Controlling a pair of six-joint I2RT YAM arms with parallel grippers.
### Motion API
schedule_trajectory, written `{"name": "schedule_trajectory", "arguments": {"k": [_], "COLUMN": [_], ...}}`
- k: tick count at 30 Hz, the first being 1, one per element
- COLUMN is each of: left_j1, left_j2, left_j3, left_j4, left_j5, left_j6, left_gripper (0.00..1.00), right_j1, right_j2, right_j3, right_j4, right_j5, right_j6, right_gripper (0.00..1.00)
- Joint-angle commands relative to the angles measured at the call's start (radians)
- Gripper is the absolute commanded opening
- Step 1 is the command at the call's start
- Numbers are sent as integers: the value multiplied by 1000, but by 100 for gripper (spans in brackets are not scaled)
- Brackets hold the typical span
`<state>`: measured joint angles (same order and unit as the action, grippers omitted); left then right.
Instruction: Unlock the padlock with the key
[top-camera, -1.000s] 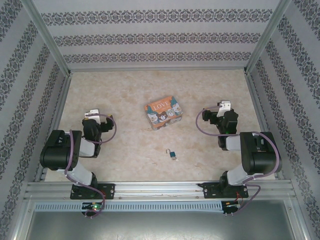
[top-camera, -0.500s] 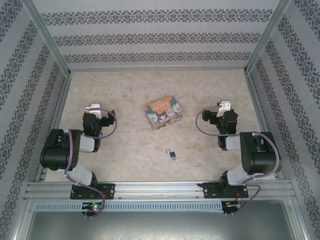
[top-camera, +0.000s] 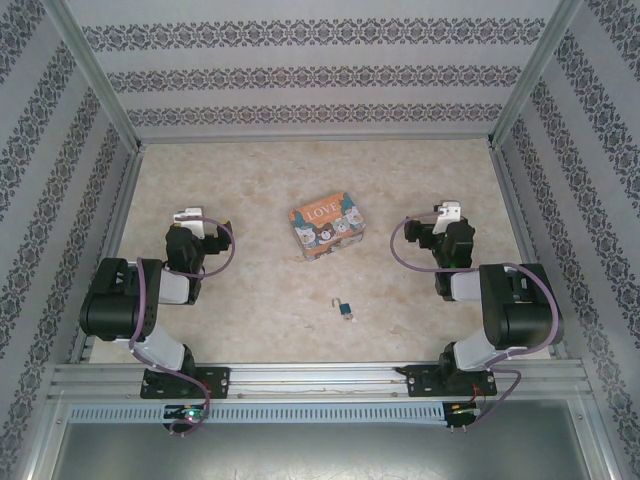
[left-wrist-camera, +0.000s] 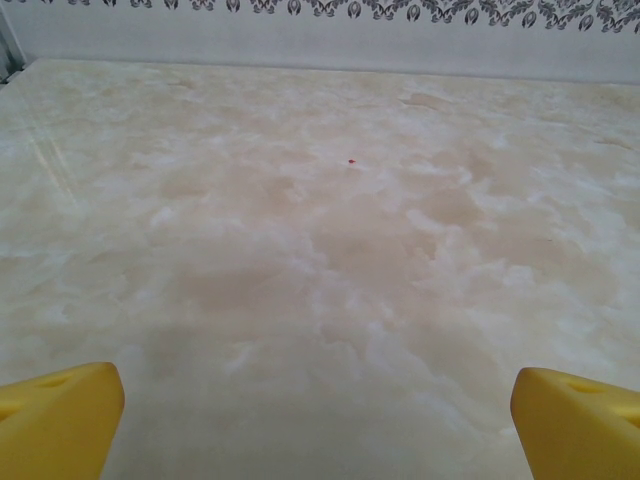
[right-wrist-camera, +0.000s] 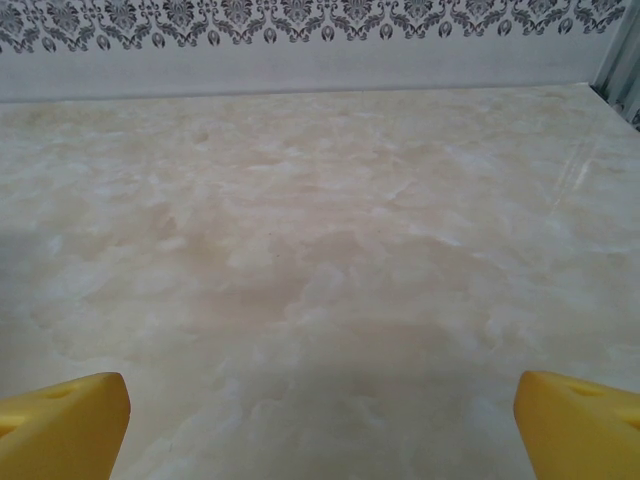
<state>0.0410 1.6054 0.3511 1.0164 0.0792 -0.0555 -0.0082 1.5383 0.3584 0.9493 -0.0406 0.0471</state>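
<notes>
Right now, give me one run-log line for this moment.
phase: pre-grasp | left gripper: open, empty | right gripper: open, empty | padlock: on table, untouched | LOVE tin: beyond padlock, apart

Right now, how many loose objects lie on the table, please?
2: an orange cartoon-printed tin mid-table, and a tiny teal-blue padlock toward the near edge. A key may be hidden.

Padlock (top-camera: 345, 310): tiny, with a teal-blue body and a thin silvery shackle.
Pose: lying down at a slant; the shackle end points far-left and the body near-right.
Place: on the marbled beige surface (top-camera: 260, 190), about midway across and closer to the near edge than the far wall.
Contact: alone, nothing touching it.
Shackle state: too small to tell whether latched or sprung.
</notes>
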Motion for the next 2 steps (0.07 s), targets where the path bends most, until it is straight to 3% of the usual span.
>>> {"name": "schedule_trajectory", "arguments": {"k": [1,2], "left_j1": [11,10], "left_j2": [-8,-9], "left_j3": [11,10], "left_j4": [-12,-13], "left_j5": [17,17], "left_j6": [17,16], "left_gripper": [99,99], "right_j1": [14,14], "right_j2": [-6,-6], "right_j3": [19,19], "right_j4": [-4,-3], "right_j5": [36,36], "right_j6": [-16,-16], "right_gripper": [98,98]}}
